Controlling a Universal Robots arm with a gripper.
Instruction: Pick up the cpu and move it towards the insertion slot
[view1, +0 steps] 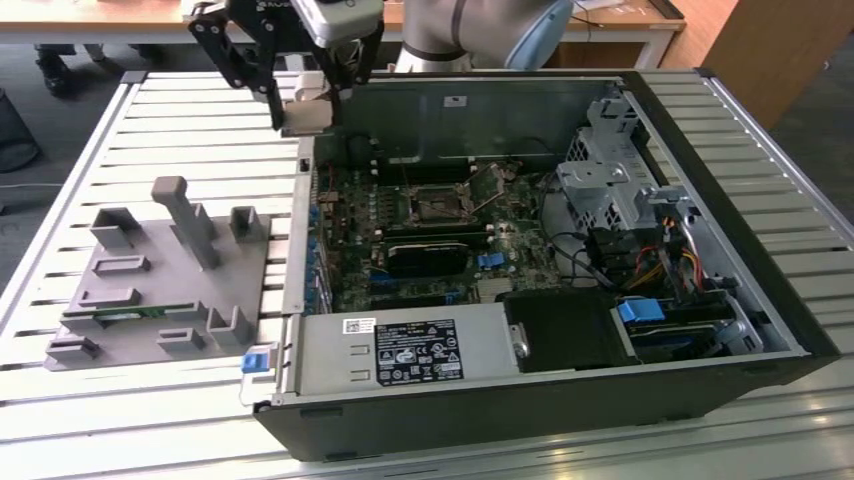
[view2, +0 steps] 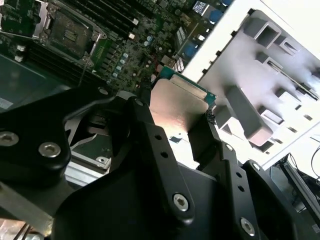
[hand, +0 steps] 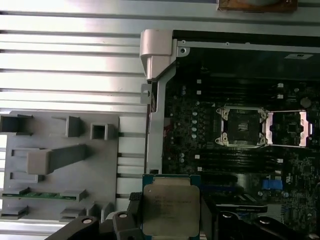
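A: What is taking up the slatted metal worktop (view1: 160, 110)?

B: An open computer case (view1: 694, 330) is lying on its side across the middle and the exterior view's right, with the green motherboard (view1: 400, 240) facing up inside. A silver-grey power supply (view1: 400, 352) is sitting along the case's near wall. On the exterior view's left, just beside the case, a grey parts holder (view1: 154, 275) with upright posts is resting on the slats, and a thin green memory stick (hand: 37, 194) is lying in one of its grooves in the first wrist view.

A: And the arm?

B: It is reaching in from the far side, with the black claw (view1: 304, 108) hanging above the case's far left corner, well above the board.

A: Is the claw gripping anything?

B: Yes, it is clenching the cpu (hand: 171, 208). In both wrist views the fingers (view2: 155, 145) are pressing against opposite edges of the chip, whose silvery top and green rim are facing the cameras. In the exterior view the cpu is showing as a pale square between the fingertips.

A: Where is the insertion slot?

B: The insertion slot (view1: 437, 205) is sitting near the middle of the motherboard, a dark square in a shiny metal frame, with its metal cover (hand: 289, 128) swung open just beside it in the first wrist view. The cpu is hanging well apart from it, over the left edge of the case.
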